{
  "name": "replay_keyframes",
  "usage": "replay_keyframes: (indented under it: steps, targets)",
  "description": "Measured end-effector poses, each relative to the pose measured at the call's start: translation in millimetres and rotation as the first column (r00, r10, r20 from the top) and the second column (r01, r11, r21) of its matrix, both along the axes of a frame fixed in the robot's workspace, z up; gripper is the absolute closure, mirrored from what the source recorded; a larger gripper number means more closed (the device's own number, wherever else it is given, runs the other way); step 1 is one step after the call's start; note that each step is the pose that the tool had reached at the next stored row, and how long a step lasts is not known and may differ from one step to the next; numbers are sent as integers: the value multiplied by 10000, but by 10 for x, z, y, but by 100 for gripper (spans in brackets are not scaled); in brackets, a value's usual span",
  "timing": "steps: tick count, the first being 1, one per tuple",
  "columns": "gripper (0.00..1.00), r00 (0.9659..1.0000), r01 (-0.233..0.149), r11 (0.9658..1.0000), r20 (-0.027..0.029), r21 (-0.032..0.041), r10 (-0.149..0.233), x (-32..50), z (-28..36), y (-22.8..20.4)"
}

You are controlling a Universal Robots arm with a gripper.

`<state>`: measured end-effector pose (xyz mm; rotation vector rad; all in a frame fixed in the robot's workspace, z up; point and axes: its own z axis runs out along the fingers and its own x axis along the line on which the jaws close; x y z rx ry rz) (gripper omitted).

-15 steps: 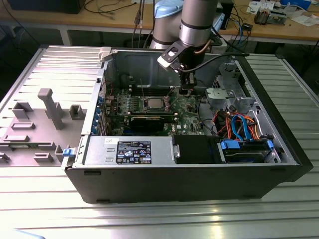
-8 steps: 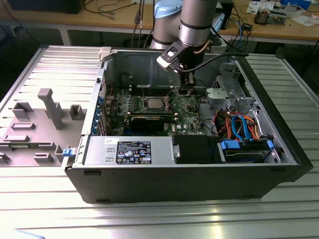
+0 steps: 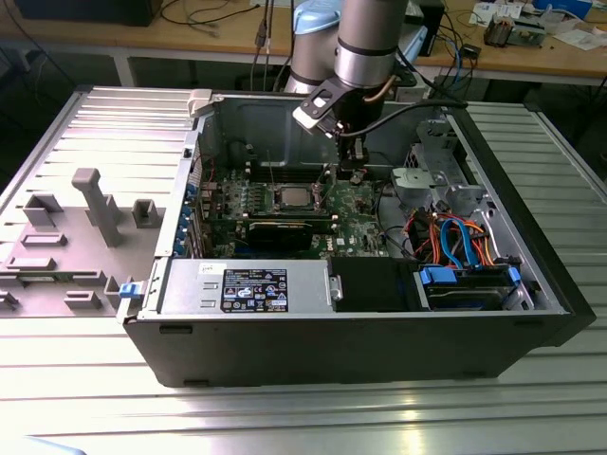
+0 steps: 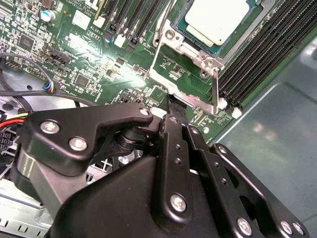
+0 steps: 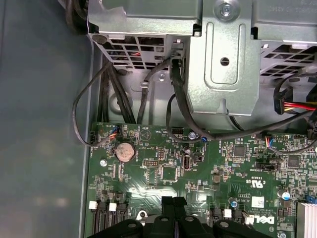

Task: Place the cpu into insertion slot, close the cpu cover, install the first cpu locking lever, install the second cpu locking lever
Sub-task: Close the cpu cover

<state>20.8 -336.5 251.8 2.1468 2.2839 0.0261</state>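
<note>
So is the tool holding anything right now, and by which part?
Nothing that shows. The tool is shut, its tip at the edge of the silver metal frame beside the flat square silver-grey cpu seated in its socket.

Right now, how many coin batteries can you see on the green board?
1. The coin battery sits near the edge of the green board, toward the metal cage. The claw covers part of the board, so another may be hidden.
</note>
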Motion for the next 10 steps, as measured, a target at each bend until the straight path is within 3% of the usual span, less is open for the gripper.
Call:
replay_keyframes:
  steps: [10]
  targets:
    - [89, 10000, 0, 10000, 0, 0, 0, -36, -1, 0]
